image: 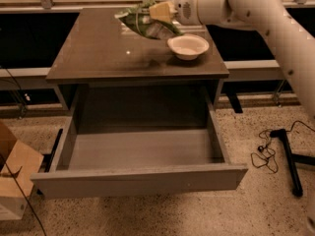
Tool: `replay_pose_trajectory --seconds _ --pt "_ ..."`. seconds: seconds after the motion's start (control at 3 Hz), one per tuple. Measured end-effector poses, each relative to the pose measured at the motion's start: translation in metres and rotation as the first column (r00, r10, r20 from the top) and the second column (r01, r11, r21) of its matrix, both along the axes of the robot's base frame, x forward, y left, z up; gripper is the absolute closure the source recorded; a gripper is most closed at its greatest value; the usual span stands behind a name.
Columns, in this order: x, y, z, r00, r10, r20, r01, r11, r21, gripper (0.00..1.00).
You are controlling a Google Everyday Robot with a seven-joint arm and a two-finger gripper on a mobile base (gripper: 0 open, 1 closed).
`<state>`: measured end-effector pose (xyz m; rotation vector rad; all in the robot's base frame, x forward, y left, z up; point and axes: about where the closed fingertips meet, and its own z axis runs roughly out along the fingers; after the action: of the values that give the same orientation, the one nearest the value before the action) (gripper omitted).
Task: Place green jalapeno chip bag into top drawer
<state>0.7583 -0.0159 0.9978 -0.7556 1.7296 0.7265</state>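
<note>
Above the far edge of the grey-brown bench (pixel 93 58), about midway along it, the gripper (pixel 157 13) holds the green jalapeno chip bag (pixel 140 23), its fingers closed narrowly on the bag's right end. The bag hangs tilted and clear of the bench top, its free end pointing toward the far left corner, and a faint reflection of it lies on the surface beneath. The white arm (pixel 256 4) enters from the right side of the view and crosses over the far right corner of the bench to reach this position. A round white bowl (pixel 188 45) stands upright on the bench near the right edge, just beside and below the bag's lower right end; whether the two touch cannot be told. Below the near edge of the bench, the top drawer (pixel 142 149) is pulled fully out, its grey interior bare and its flat front panel (pixel 138 181) facing the viewer. A cardboard box (pixel 15 176) sits on the speckled floor (pixel 162 215) beyond the near left corner. A black stand (pixel 288 156) and a loose black cable (pixel 263 154) lie on the floor beyond the right edge.
</note>
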Motion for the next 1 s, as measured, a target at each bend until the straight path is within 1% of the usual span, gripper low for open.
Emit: replay_pose_trajectory --seconds 0.33,0.67,1.0 --pt "-0.016 -0.015 -0.033 0.9985 -0.007 -0.053 0.006 1.0 -0.03 1.0" --pt "-0.014 -0.008 -0.033 0.9986 0.001 -0.052 -0.002 1.0 -0.029 1.0" --pt "-0.039 0.0 -0.043 0.9948 0.029 -0.098 -0.036 0.997 -0.07 1.0"
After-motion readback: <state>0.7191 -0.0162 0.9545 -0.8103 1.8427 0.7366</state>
